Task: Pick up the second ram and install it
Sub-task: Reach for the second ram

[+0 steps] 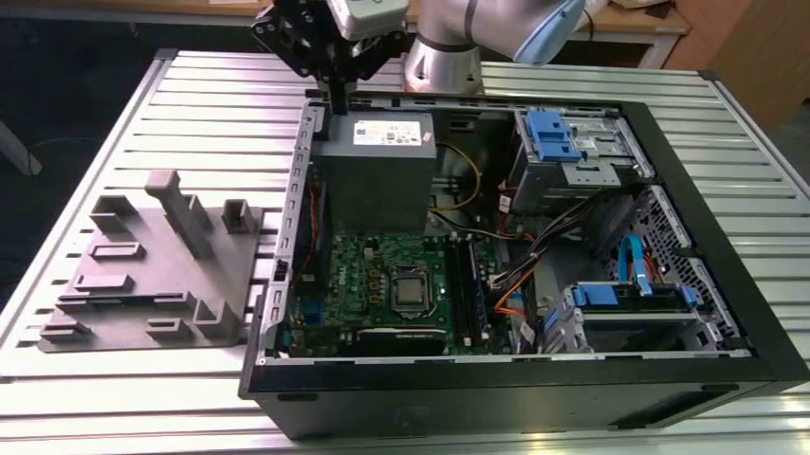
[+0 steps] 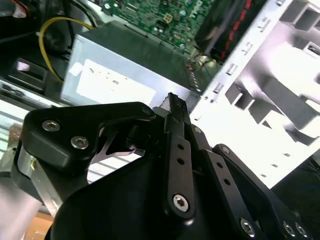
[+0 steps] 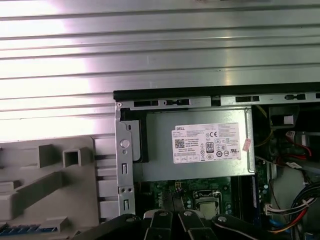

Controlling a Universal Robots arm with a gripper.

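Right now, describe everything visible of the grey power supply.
The grey power supply is a boxy unit that looks like plain sheet metal, with a white label on its upward face. It sits level inside the open computer case, in the far corner at the exterior view's left, against the case walls, next to the green motherboard. Yellow wires curve beside it.

the grey power supply [image 3: 200, 150] with a white label sits inside the open computer case [image 3: 165, 95], and the green motherboard [image 3: 165, 192] is beside it. a grey holder tray [image 3: 45, 185] lies on the slatted table [image 3: 150, 50], outside the case. the gripper [image 3: 174, 222] hangs over the power supply.
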